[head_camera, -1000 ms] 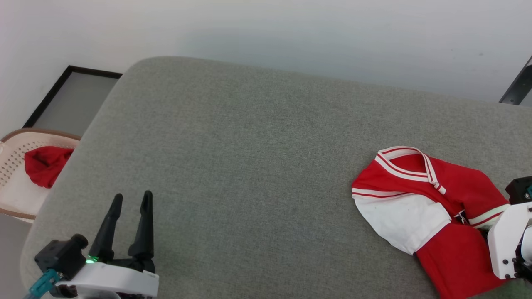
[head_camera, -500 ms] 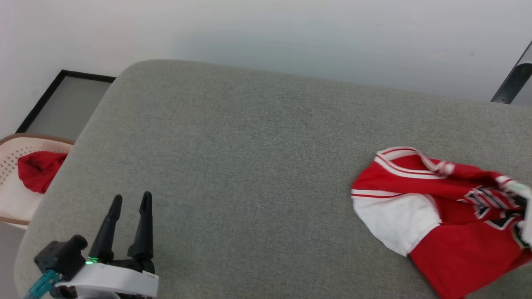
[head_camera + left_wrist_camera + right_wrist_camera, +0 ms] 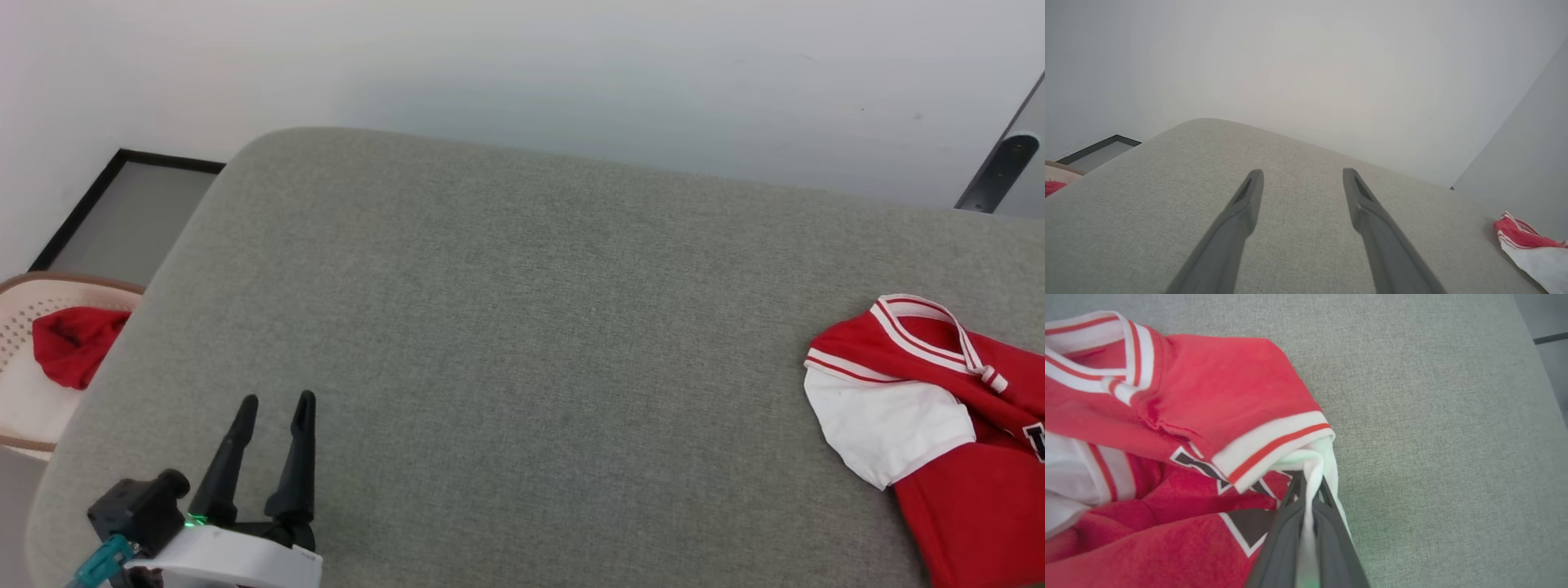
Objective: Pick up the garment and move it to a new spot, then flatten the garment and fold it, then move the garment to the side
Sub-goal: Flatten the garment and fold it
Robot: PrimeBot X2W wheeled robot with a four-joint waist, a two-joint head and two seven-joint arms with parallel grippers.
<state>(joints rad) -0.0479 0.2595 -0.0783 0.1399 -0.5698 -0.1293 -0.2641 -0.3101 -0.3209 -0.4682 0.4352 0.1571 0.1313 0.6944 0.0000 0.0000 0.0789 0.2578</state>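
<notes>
**Garment** (image 3: 971, 498): lay rumpled on the grey cushion (image 3: 522, 327), far over on the robot's right. The striped collar was toward the wall (image 3: 522, 65). One white sleeve was spread toward the cushion's middle. The red body ran off the head view's lower right corner. Black, white-edged lettering showed in part among the folds.

**Right gripper** (image 3: 1310, 484): fingers pressed together on a fold of the garment's white cloth, just beneath a striped cuff. The cloth was bunched between the two dark fingers. In the wrist view the fingers came in at the garment's outer edge, with red folds on one side and grey cushion on the other.

**Left gripper** (image 3: 276, 400): fingers spread, nothing between them. It hung low over the cushion's near left corner with its fingers pointing toward the wall, well apart from the garment. A white wrist housing with a small green light sat at the head view's bottom edge.

**Basket** (image 3: 24, 298): cream and perforated, beside the cushion's left end, holding a plain red cloth (image 3: 69, 347).

**Panel** (image 3: 122, 216): dark-framed, beyond the basket.
</notes>
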